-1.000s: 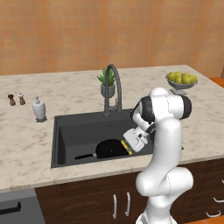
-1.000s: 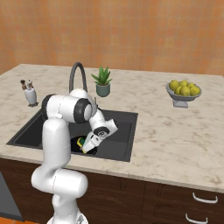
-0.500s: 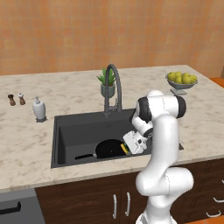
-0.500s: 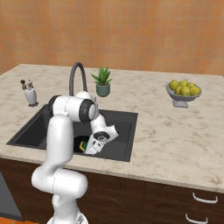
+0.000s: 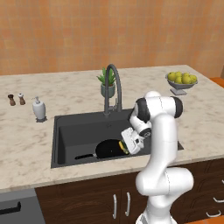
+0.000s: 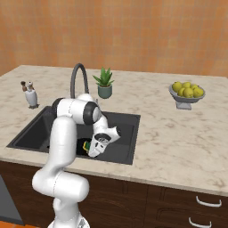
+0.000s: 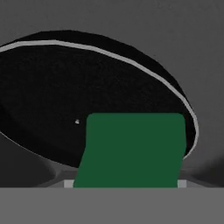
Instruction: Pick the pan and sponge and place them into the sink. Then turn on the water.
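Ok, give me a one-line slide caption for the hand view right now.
Hand view: green-topped sponge up close in front of the black pan, both down in the dark grey sink.

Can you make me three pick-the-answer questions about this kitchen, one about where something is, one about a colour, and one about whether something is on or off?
1. Where is the pan?
A. In the sink
B. On the worktop beside the fruit bowl
C. On the floor

2. What colour is the top of the sponge at the hand?
A. Pink
B. Green
C. White

3. Is water running from the faucet?
A. Yes, a strong stream
B. No, none is falling
C. Yes, and the sink is overflowing

Answers:
1. A, the black pan lies on the sink's dark floor in the left base view.
2. B, the hand view shows a green block in front of the pan.
3. B, no stream shows under the spout in either base view.
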